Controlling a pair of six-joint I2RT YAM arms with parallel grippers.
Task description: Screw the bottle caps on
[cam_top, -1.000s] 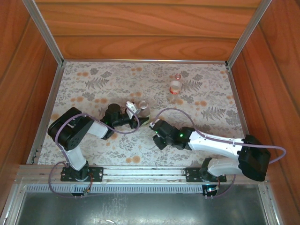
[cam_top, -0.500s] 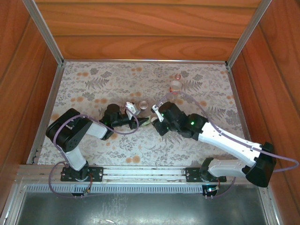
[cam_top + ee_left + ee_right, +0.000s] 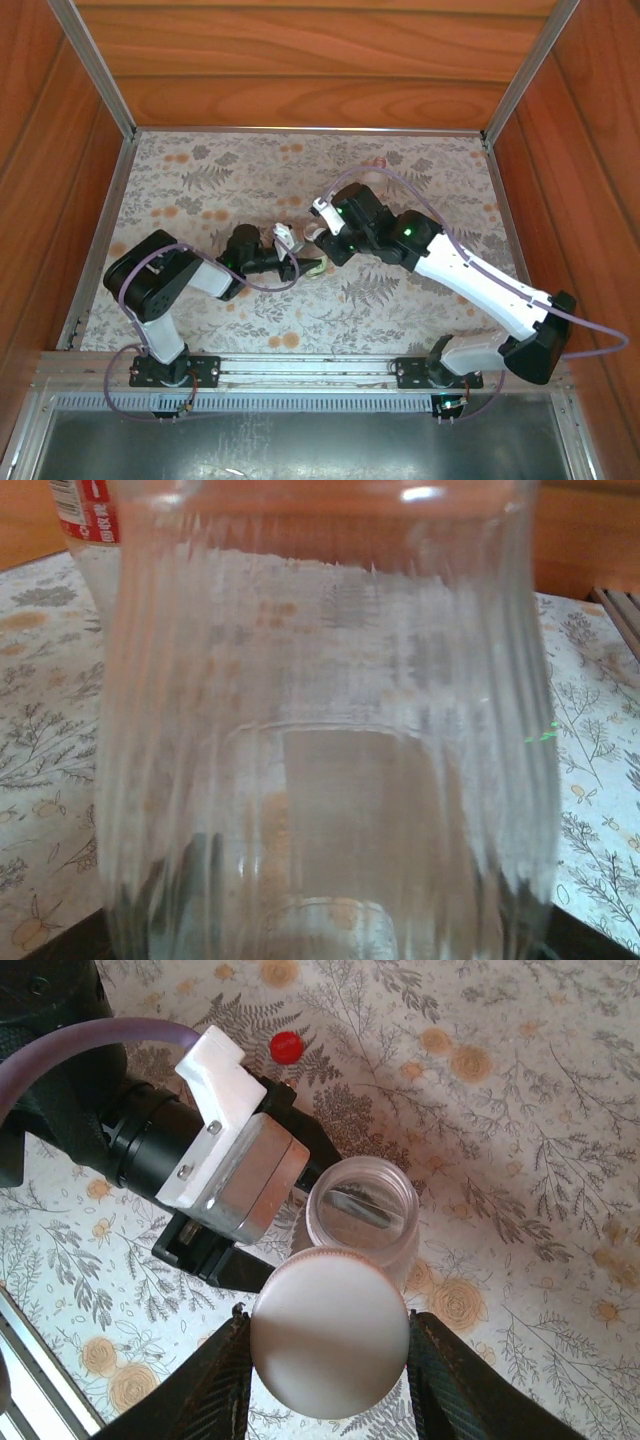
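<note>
1. Starting at the left of the overhead view, the left gripper (image 3: 298,258) reaches toward the middle of the floral-patterned cloth (image 3: 200,180) and sits just left of centre in the frame. Its jaws are clamped on the body of a clear ribbed plastic bottle (image 3: 310,262).
2. In the left wrist view that clear bottle (image 3: 320,740) is pressed close to the lens. A scrap of red-and-white label shows at the upper left corner, and a green-yellow edge shows on it from overhead.
3. In the right wrist view the bottle's open mouth (image 3: 362,1205) sits at the centre of the frame, uncapped. The left gripper's black, silver and white body lies to its left.
4. A small round red plastic cap (image 3: 287,1047) lies flat on the cloth near the top of that view, left of centre and well apart from the bottle.
5. The right gripper (image 3: 332,1375) pinches a round white plastic cap (image 3: 330,1332) between both fingers. The cap hangs at the lower centre of the frame, overlapping the near edge of the bottle's rim — not seated on the mouth.
6. Overhead, the right gripper (image 3: 322,222) is just right of the bottle.
7. Further right and higher, a second small clear bottle (image 3: 379,163) peeks out behind the right arm's cable — too hidden to describe.
</note>
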